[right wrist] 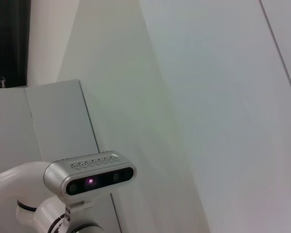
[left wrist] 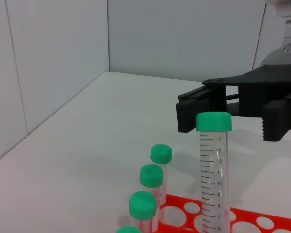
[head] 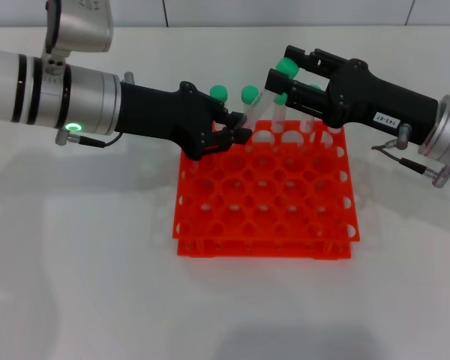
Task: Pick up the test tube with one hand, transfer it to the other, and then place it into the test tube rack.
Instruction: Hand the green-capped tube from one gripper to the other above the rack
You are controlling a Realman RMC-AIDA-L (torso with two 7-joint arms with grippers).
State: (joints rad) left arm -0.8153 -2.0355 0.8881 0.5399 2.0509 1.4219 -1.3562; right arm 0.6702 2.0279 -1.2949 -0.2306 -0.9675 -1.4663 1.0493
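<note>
One test tube [left wrist: 214,170] pinched low in left hand [head: 240,127]; right hand [head: 283,84] wide open at cap. Risk: early release, tube toppling onto rack [head: 266,196].

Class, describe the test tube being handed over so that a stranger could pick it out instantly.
Find the orange-red test tube rack on the white table. Above its far edge, the left gripper holds one test tube near its bottom, with the right gripper open at its cap. Unlike the other tubes, it stands taller.
</note>
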